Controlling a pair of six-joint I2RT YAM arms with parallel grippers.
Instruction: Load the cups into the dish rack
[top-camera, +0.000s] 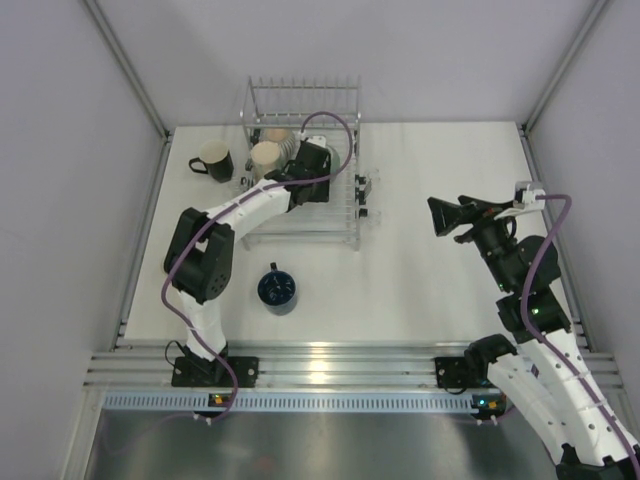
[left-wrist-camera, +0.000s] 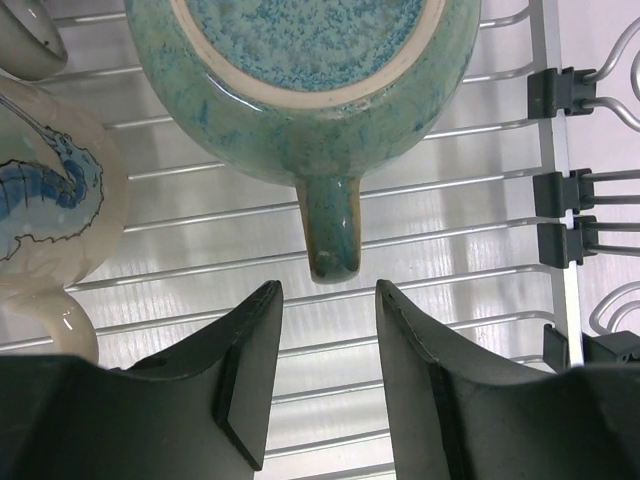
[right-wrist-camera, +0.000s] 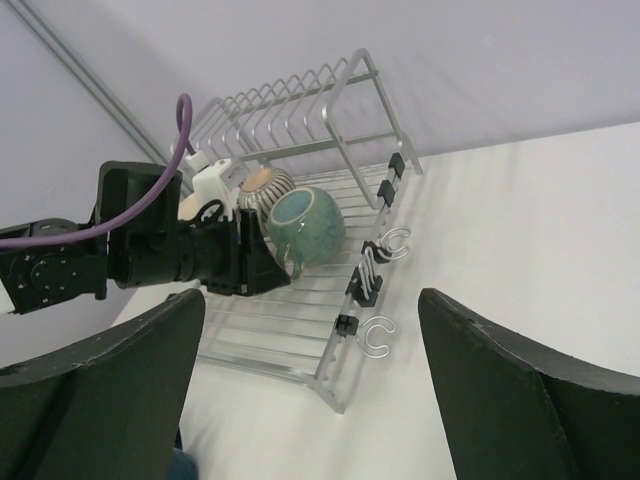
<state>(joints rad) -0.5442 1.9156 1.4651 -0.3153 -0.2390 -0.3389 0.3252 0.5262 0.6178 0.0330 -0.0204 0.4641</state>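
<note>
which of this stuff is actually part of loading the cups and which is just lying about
Part of the job: dish rack; teal-green cup, cream mug with a blue drawing and ribbed beige cup already in it; black mug and dark blue cup on the table; left pincer.
Just lying about: black clips with wire hooks on the rack's side; purple cable.

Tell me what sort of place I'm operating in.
Probably a lab robot test cell, not a kitchen: a white table walled by plain grey panels on aluminium posts, with a metal mounting rail along its near edge.
</note>
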